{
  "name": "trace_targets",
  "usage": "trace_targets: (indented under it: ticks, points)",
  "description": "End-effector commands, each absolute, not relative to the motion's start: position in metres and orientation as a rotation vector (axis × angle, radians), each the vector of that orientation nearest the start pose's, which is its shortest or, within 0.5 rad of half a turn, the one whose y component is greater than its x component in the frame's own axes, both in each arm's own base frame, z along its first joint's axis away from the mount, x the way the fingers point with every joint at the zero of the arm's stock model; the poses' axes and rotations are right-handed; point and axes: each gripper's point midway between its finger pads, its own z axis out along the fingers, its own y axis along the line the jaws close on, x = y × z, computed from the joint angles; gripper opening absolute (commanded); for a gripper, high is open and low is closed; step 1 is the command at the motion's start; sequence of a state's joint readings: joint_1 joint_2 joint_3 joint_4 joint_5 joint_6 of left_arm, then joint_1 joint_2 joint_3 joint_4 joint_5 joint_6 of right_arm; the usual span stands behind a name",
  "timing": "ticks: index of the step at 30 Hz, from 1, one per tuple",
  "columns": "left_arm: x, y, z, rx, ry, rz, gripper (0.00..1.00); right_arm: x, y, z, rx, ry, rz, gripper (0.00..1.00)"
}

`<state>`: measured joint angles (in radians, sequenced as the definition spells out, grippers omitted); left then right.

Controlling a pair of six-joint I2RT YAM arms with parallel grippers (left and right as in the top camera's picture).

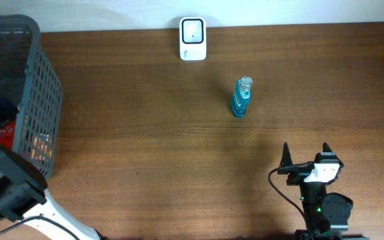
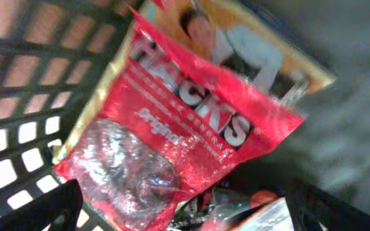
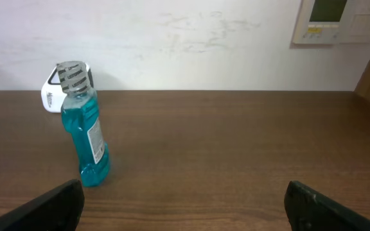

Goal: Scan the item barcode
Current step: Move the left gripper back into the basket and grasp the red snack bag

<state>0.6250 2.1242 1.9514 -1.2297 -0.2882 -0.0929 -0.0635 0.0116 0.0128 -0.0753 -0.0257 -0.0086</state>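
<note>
**Red HACKS bag in the basket, blue bottle upright on the table**

In the left wrist view, the left gripper [image 2: 182,199] hangs inside the grey basket [image 2: 18,128]. Its black fingers [image 2: 37,208] sit in the two lower corners of the frame, spread wide. Above them, across the middle of the frame, lies a red bag [image 2: 172,128] printed with "HACKS" in large white letters. The smaller lines under the name are too blurred to read. A clear window low on the bag shows wrapped sweets. Whether the fingers touch the bag cannot be told. Behind it, at upper right, a yellow packet [image 2: 236,38] carries a picture of a person.

Overhead, the basket [image 1: 42,100] stands at the left edge of the wooden table [image 1: 145,133]. The white scanner [image 1: 193,39] stands at top centre. The blue bottle [image 1: 241,99] stands upright right of centre, well apart from the scanner and from the right gripper [image 1: 306,152] at lower right.

In the right wrist view, the right gripper [image 3: 185,205] has its fingers [image 3: 44,208] spread wide with only bare table between them. The bottle [image 3: 87,135] stands at left, with a clear cap and a white label too small to read. The scanner [image 3: 49,96] shows behind it, and a wall panel [image 3: 339,19] is at upper right.
</note>
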Motion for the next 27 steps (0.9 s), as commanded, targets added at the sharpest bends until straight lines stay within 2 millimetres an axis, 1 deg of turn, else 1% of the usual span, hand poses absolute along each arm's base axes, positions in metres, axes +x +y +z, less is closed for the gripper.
trace_targets:
  ticks: [1, 3, 5, 6, 7, 10, 11, 12, 14, 15, 18, 19, 20, 22, 23, 24, 27]
  points:
    - [0.329, 0.303, 0.105, -0.923, 2.910, 0.506, 0.99, 0.246, -0.011, 0.155, 0.020, 1.651, -0.039, 0.99]
    - [0.327, 0.303, 0.096, -0.892, 2.931, 0.507, 0.99, 0.246, -0.011, 0.155, 0.020, 1.651, -0.039, 0.99]
    - [0.321, 0.307, 0.090, -0.910, 2.934, 0.527, 0.98, 0.246, -0.011, 0.155, 0.020, 1.651, -0.039, 0.98]
    - [0.316, 0.311, 0.090, -0.922, 2.942, 0.561, 0.92, 0.246, -0.011, 0.155, 0.020, 1.651, -0.039, 0.98]
    - [0.311, 0.311, 0.085, -0.933, 2.956, 0.558, 0.89, 0.246, -0.011, 0.155, 0.020, 1.651, -0.039, 0.98]
    - [0.294, 0.313, 0.068, -0.976, 2.984, 0.545, 0.90, 0.246, -0.011, 0.155, 0.020, 1.651, -0.039, 0.98]
    - [0.292, 0.315, 0.066, -0.987, 2.981, 0.545, 0.90, 0.246, -0.011, 0.155, 0.020, 1.651, -0.039, 0.98]
    - [0.289, 0.318, 0.065, -1.002, 2.975, 0.546, 0.88, 0.246, -0.011, 0.155, 0.020, 1.651, -0.039, 0.98]
    - [0.287, 0.325, 0.065, -1.026, 2.955, 0.552, 0.65, 0.246, -0.011, 0.155, 0.020, 1.651, -0.039, 0.98]
    - [0.286, 0.328, 0.065, -1.036, 2.944, 0.555, 0.47, 0.246, -0.011, 0.155, 0.020, 1.651, -0.039, 0.98]
    - [0.288, 0.331, 0.066, -1.037, 2.927, 0.560, 0.26, 0.246, -0.011, 0.155, 0.020, 1.651, -0.039, 0.98]
    - [0.289, 0.330, 0.066, -1.034, 2.925, 0.559, 0.24, 0.246, -0.011, 0.155, 0.020, 1.651, -0.039, 0.98]
    - [0.291, 0.331, 0.069, -1.032, 2.920, 0.553, 0.20, 0.246, -0.011, 0.155, 0.020, 1.651, -0.039, 0.99]
    - [0.294, 0.333, 0.080, -1.030, 2.904, 0.560, 0.08, 0.246, -0.011, 0.155, 0.020, 1.651, -0.039, 0.98]
    - [0.298, 0.336, 0.093, -1.046, 2.874, 0.567, 0.06, 0.246, -0.011, 0.155, 0.020, 1.651, -0.039, 0.98]
    - [0.302, 0.339, 0.109, -1.067, 2.832, 0.571, 0.06, 0.246, -0.011, 0.155, 0.020, 1.651, -0.038, 0.99]
    - [0.332, 0.336, 0.158, -1.023, 2.688, 0.432, 0.05, 0.246, -0.011, 0.155, 0.020, 1.651, -0.039, 0.99]
